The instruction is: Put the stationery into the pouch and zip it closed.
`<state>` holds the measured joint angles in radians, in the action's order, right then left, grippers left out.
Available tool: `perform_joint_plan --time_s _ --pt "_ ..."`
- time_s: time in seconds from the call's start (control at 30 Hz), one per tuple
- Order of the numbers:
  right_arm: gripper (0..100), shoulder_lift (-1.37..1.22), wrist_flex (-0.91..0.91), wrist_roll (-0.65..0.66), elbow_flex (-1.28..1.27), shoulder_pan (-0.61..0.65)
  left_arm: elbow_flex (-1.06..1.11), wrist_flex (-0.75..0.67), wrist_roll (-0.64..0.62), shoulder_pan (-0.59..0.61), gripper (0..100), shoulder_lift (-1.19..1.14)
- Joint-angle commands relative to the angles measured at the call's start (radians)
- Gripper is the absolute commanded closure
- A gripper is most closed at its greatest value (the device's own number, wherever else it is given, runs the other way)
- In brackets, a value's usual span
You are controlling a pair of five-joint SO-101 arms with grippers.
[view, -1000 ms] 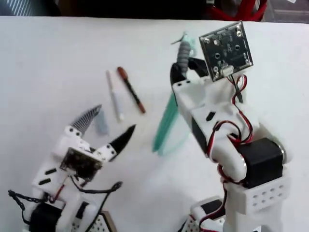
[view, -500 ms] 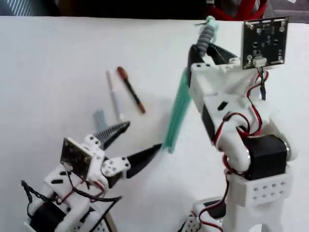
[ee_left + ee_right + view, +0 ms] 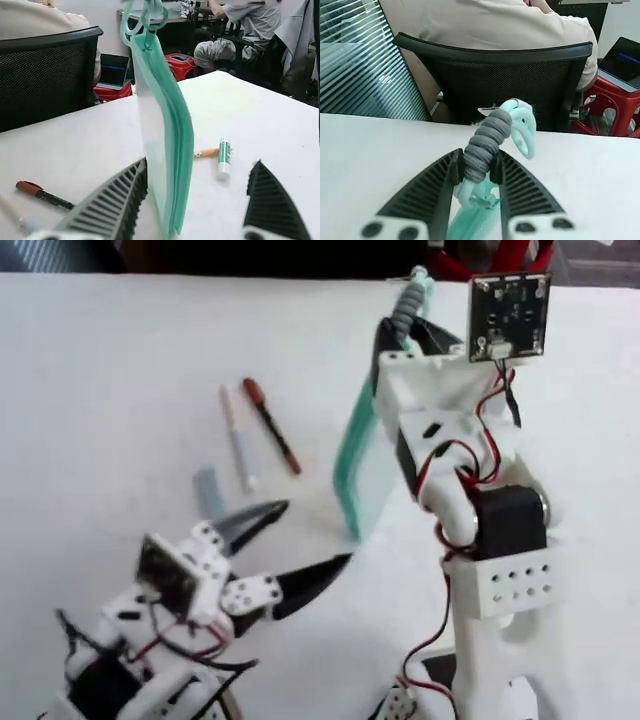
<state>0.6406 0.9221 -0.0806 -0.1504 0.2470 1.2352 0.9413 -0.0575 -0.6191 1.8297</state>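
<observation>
My right gripper point(image 3: 476, 161) pinches the grey cord pull point(image 3: 485, 140) so the teal pouch point(image 3: 165, 150) is held upright, while my left gripper point(image 3: 200, 167) gapes wide and empty before it (presumably to steady it).

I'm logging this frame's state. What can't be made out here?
Pouch: zip open or shut unclear; edge-on in high and left wrist views, cut by the frame edge in right wrist view.
Orange item: left wrist view, one end behind the pouch.
White pen: left wrist view, blurred, cut by the frame edge.
</observation>
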Motion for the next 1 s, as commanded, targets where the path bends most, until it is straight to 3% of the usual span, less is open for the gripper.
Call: perform_joint_plan --time_s 0.0,0.17,0.37,0.63,0.83,0.97 --pt "97.9 0.002 -0.021 -0.021 0.005 -0.013 0.133 -0.250 -0.011 -0.022 69 -0.004" --pt "97.9 0.005 -0.007 -0.023 -0.003 -0.007 0.167 -0.318 -0.014 -0.028 70 -0.005" --pt "97.9 0.015 0.005 -0.029 -0.002 -0.005 0.328 -0.528 -0.012 -0.002 70 -0.005" --pt "97.9 0.015 0.007 -0.029 -0.002 0.010 0.316 -0.585 -0.011 0.001 70 -0.044" --pt "97.9 0.015 0.007 -0.029 -0.003 0.030 0.043 -0.546 -0.020 0.002 70 -0.406" --pt "97.9 0.018 0.019 -0.029 0.000 0.021 -0.126 -0.505 -0.107 0.019 70 -0.723"
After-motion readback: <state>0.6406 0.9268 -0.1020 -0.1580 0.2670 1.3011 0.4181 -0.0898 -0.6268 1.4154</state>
